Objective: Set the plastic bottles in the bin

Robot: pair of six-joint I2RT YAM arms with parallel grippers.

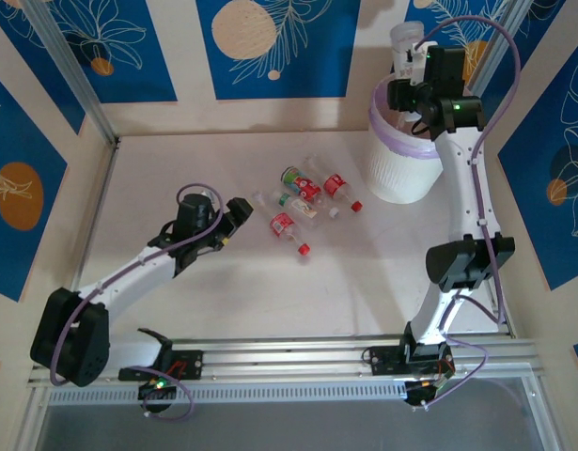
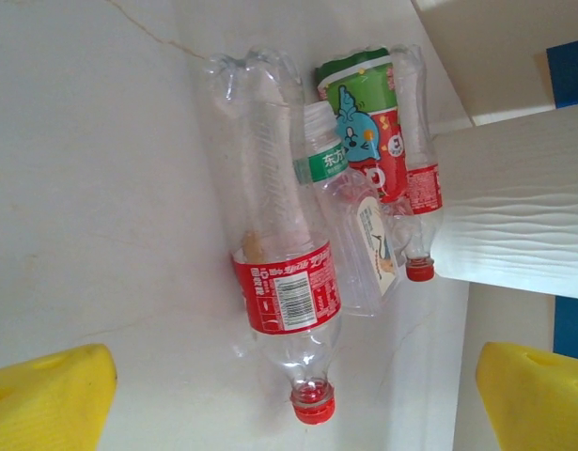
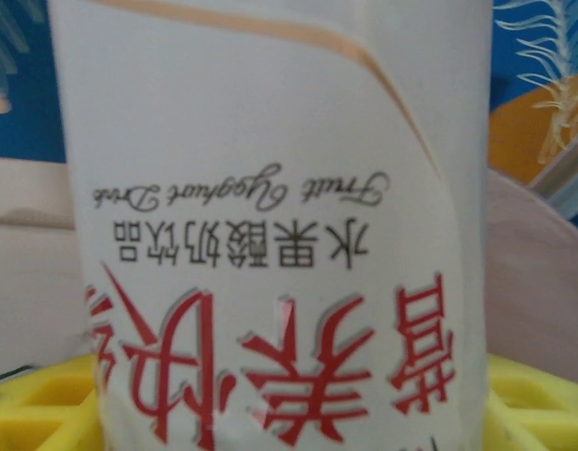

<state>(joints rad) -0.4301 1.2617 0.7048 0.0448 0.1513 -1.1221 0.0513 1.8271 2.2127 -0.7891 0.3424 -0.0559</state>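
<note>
Several clear plastic bottles [image 1: 303, 193] lie in a cluster mid-table, among them a red-labelled, red-capped one [image 1: 284, 225] and a green-labelled one [image 1: 293, 178]. My left gripper [image 1: 240, 209] stands open just left of the cluster. In the left wrist view the red-labelled bottle [image 2: 284, 282] points its cap between my yellow fingers [image 2: 54, 395], apart from them; the left gripper [image 2: 298, 418] holds nothing. My right gripper [image 1: 403, 70] is shut on a white bottle [image 1: 408, 39] above the bin [image 1: 401, 164]. Close up, that white bottle [image 3: 270, 188] carries red characters, with the right gripper [image 3: 289, 427] around it.
The bin stands at the back right, close to the right wall panel. Its ribbed white side [image 2: 523, 216] shows just beyond the bottle cluster. Blue patterned walls [image 1: 129, 47] enclose the table on three sides. An aluminium rail [image 1: 289, 357] runs along the near edge.
</note>
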